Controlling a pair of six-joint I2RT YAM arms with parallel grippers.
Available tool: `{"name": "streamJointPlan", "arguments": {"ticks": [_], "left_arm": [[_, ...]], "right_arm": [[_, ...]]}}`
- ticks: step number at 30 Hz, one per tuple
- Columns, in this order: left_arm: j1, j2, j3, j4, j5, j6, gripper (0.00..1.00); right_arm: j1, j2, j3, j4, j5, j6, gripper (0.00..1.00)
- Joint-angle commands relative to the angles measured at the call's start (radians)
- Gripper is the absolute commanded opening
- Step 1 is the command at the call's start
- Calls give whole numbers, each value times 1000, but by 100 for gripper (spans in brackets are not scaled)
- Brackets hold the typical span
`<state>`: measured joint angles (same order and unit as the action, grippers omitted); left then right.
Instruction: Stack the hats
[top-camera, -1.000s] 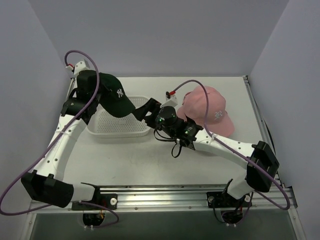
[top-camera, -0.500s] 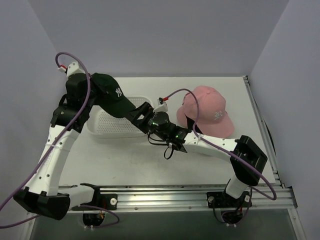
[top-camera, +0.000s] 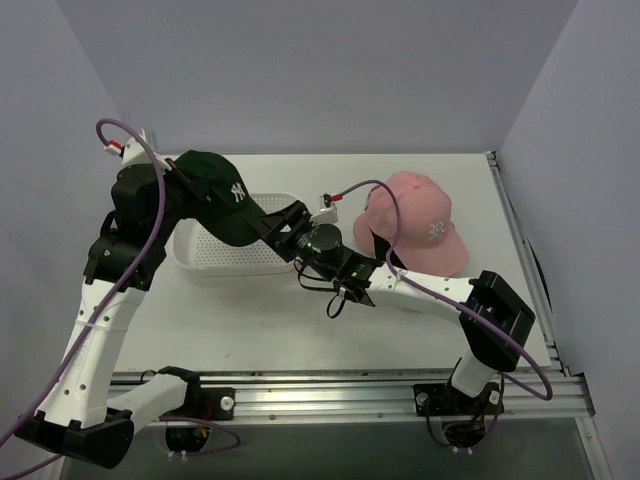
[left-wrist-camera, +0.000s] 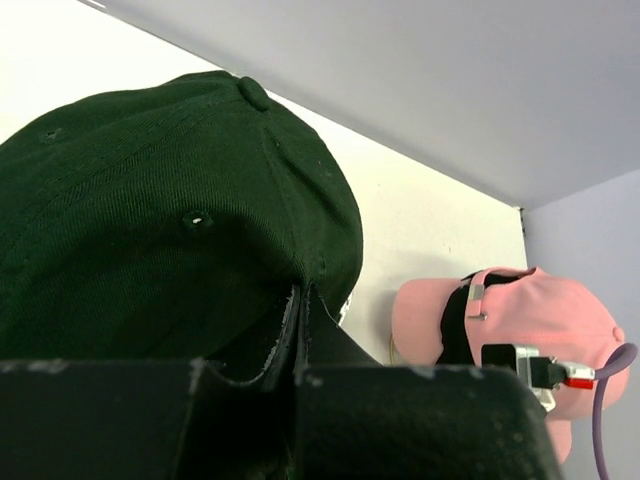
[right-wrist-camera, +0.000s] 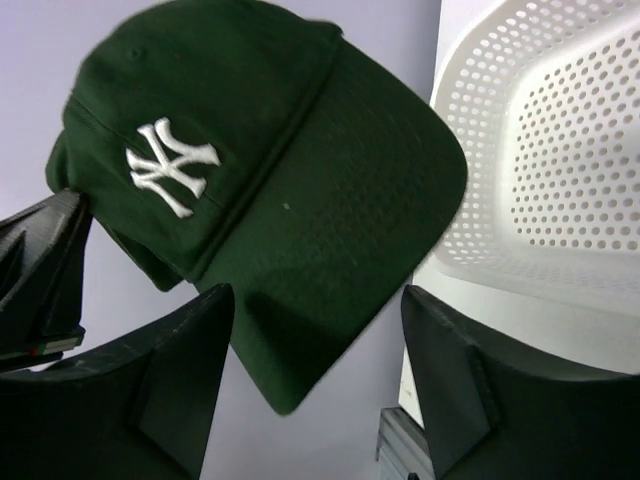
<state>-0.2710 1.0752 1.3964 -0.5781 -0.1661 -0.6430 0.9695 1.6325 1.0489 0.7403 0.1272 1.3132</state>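
Note:
My left gripper (top-camera: 180, 172) is shut on the back edge of a dark green cap (top-camera: 222, 195) with a white logo and holds it up over the basket's left end. In the left wrist view the fingers (left-wrist-camera: 300, 305) pinch the cap's fabric (left-wrist-camera: 170, 210). My right gripper (top-camera: 272, 222) is open with its fingers on either side of the cap's brim tip, apart from it; in the right wrist view the brim (right-wrist-camera: 320, 240) hangs between the spread jaws of that gripper (right-wrist-camera: 318, 300). A pink cap (top-camera: 418, 222) lies on the table at the right, with a dark band at its back (left-wrist-camera: 455, 320).
A white perforated basket (top-camera: 235, 258) stands on the table under the green cap, and its wall also shows in the right wrist view (right-wrist-camera: 545, 170). The grey walls close in at the left, back and right. The right arm stretches across the table's middle.
My right gripper has reached left up to the green cap's brim. My left arm has swung left and slightly raised, keeping hold of the cap. The pink cap has not moved.

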Motion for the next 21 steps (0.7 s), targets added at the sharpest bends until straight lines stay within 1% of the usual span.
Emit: {"name": "streamJointPlan", "arguments": {"ticks": [1,3,5,9,12,13,15,16,18,19,21], "left_arm": [[6,-40,-19,18,36,31,2],[6,-55,-37,20,45,29,2],[6,-63,-57,23,53,28,2],[6,-84,-95,30,63,19,2],[4,-103,-128,46,80,14,2],[6,-107,-135,50,80,11,2],[6,-122,-160,53,80,9,2],[6,-129,-168,60,85,9,2],[6,-142,-191,67,89,12,2],[6,-146,-197,73,106,17,2],[7,-147,-203,66,105,28,2]], "right_arm": [[0,-34,-13,91,52,6,59],[0,-43,-30,122,61,11,55],[-2,-51,-38,143,61,12,54],[0,-65,-50,157,69,12,49],[-2,-68,-59,165,71,14,43],[-2,-69,-66,174,71,23,38],[-3,-66,-69,188,68,24,34],[-3,-65,-70,195,66,26,28],[-6,-66,-75,208,61,21,20],[-8,-69,-79,218,63,21,14],[-12,-79,-95,229,60,21,10]]}}
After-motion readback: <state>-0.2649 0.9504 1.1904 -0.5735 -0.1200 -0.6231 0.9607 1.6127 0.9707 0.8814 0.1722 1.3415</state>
